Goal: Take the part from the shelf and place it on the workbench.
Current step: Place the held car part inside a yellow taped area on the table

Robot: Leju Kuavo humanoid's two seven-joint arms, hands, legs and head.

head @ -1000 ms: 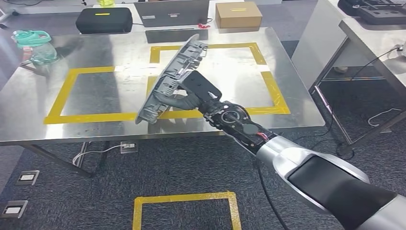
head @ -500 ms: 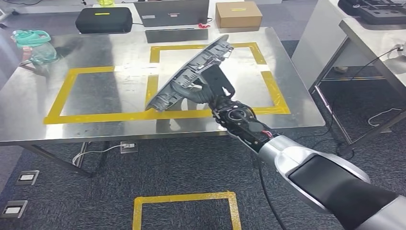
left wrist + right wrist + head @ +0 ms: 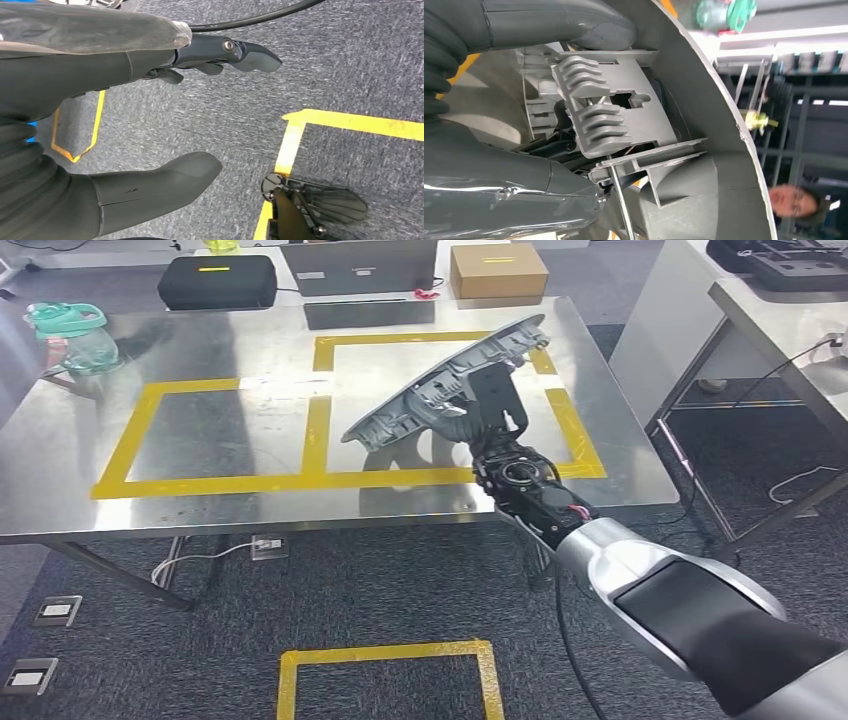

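Note:
The part [image 3: 445, 385] is a long grey moulded plastic panel with ribs and clips on its inner side. My right hand [image 3: 478, 425] grips it from below and holds it tilted in the air over the right yellow-taped square [image 3: 560, 410] of the steel workbench [image 3: 200, 440]. Close up, the ribbed inside of the part [image 3: 624, 115] lies against my right hand [image 3: 499, 165], whose thumb presses on it. My left hand [image 3: 150, 100] hangs over the grey carpet with its fingers apart and nothing in it.
A left yellow-taped square [image 3: 130, 440] marks the workbench. At its far edge stand a black case [image 3: 216, 280], a laptop [image 3: 360, 268] and a cardboard box [image 3: 497, 270]. A green bottle [image 3: 72, 332] stands far left. Another table [image 3: 790, 330] is to the right. A person [image 3: 791, 200] stands beyond.
My right arm has carried the part to the right and farther over the workbench, from above the dividing tape to above the right square, and tipped it flatter.

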